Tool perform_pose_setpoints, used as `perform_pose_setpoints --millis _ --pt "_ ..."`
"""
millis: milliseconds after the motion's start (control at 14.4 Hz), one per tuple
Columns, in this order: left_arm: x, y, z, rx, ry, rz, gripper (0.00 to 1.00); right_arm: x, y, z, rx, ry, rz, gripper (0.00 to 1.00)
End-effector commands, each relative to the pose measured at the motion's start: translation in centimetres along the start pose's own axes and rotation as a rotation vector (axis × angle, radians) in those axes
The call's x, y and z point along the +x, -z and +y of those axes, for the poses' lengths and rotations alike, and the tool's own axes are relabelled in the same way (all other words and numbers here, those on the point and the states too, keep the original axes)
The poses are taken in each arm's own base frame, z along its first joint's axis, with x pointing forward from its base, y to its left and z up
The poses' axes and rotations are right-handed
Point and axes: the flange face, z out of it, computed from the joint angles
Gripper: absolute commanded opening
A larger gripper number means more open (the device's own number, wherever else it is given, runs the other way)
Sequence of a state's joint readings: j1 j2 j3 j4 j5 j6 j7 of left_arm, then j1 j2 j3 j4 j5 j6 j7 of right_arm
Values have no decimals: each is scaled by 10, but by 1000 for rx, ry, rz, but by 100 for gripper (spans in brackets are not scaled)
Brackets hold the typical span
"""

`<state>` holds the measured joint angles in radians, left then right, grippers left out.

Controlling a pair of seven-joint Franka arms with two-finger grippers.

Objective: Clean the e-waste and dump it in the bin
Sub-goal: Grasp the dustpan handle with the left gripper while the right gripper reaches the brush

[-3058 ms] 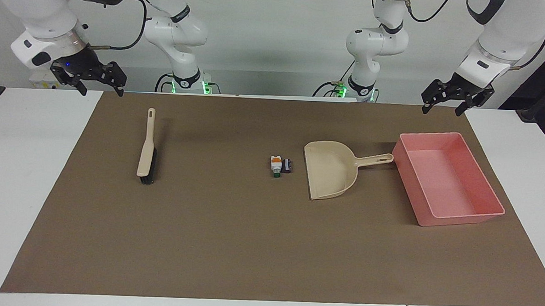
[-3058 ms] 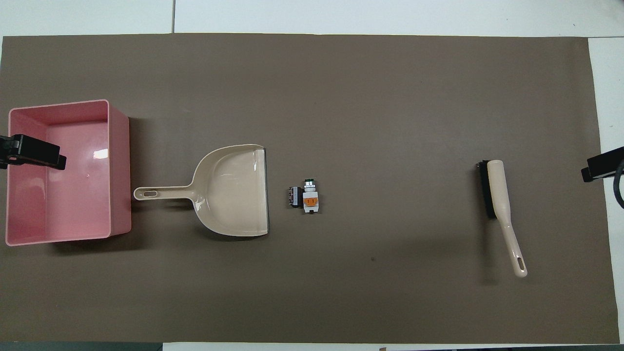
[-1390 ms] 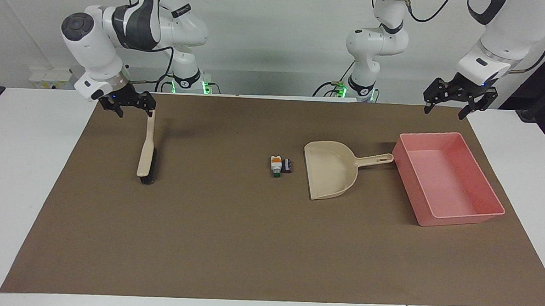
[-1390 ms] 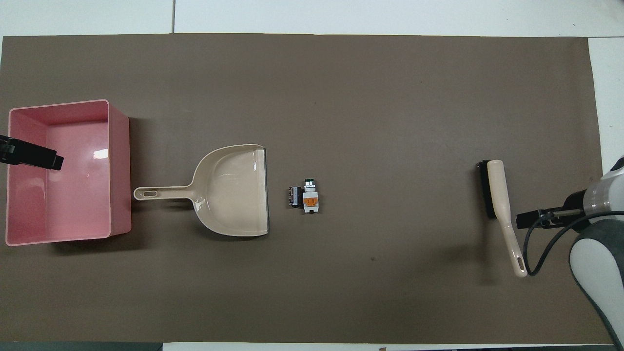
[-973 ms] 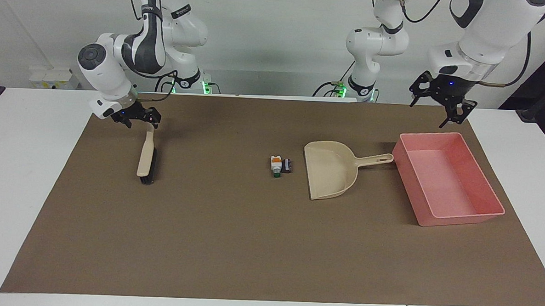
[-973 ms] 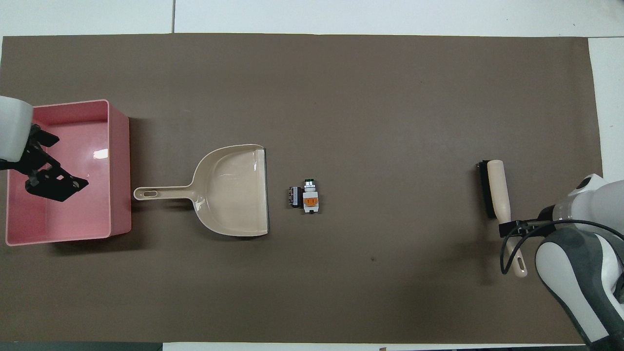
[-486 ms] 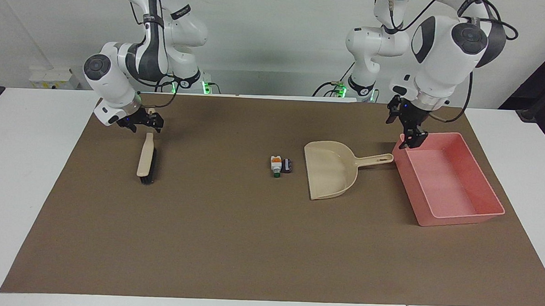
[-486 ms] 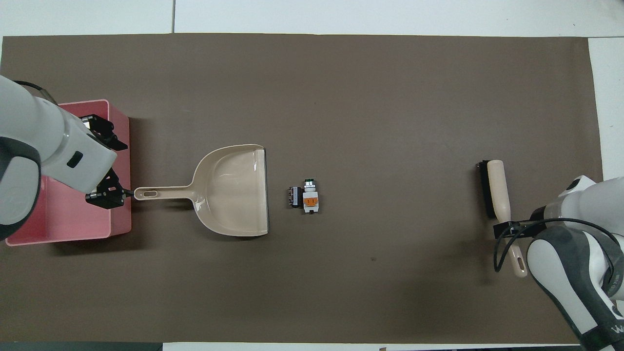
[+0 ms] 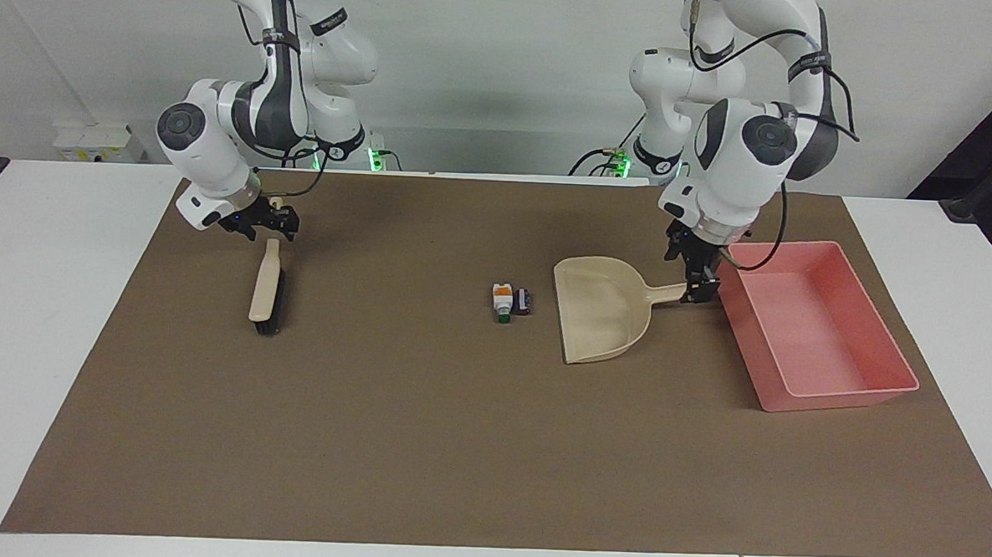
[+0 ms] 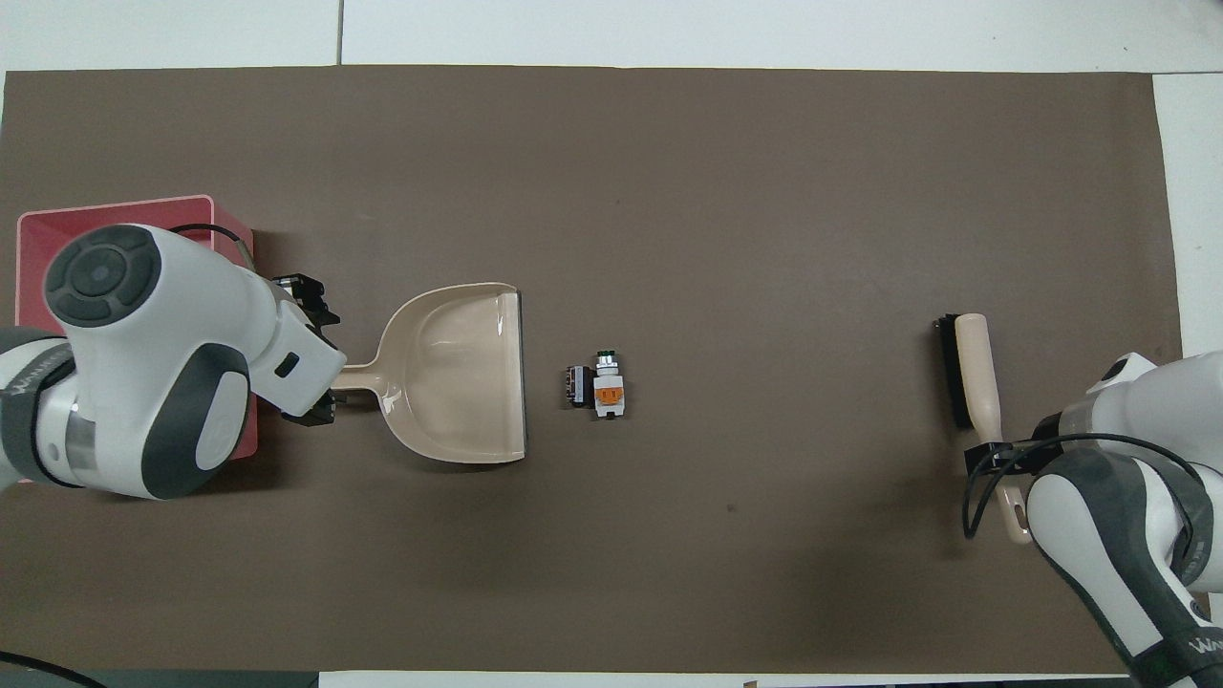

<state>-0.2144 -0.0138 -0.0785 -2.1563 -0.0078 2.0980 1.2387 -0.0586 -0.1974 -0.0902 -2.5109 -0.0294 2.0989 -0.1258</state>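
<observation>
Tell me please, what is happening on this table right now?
Two robot arms are getting ready to sweep up e-waste, two small electronic bits lying on the brown mat beside the mouth of a beige dustpan. The left gripper is coming down over the dustpan's handle, with open fingers, next to the pink bin. The right gripper is at the handle of the brush, which lies flat toward the right arm's end. Nothing is lifted yet.
</observation>
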Motion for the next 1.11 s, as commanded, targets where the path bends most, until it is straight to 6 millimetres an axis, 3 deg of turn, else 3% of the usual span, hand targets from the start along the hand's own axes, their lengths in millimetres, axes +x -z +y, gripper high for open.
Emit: perform_pose_setpoints --millis 0,139,417,834,903,973,1042 --pt "-2 -21 7 22 -13 -17 97 -6 -2 -1 16 6 2 67" --pt "-4 -38 11 43 -15 -12 97 -6 -2 -1 16 6 2 61" --pt "-5 -50 12 33 26 -22 96 -6 -2 -1 16 6 2 52" --pt "-7 -58 17 17 61 -27 89 -5 -1 -1 15 3 5 15" --pt "-6 -57 15 27 67 -23 81 -5 -1 -1 15 2 5 9" --pt "-6 -56 14 38 69 -20 65 -5 0 -2 14 5 5 6" --pt "-6 -56 14 37 70 -19 43 -2 2 -4 13 8 5 4"
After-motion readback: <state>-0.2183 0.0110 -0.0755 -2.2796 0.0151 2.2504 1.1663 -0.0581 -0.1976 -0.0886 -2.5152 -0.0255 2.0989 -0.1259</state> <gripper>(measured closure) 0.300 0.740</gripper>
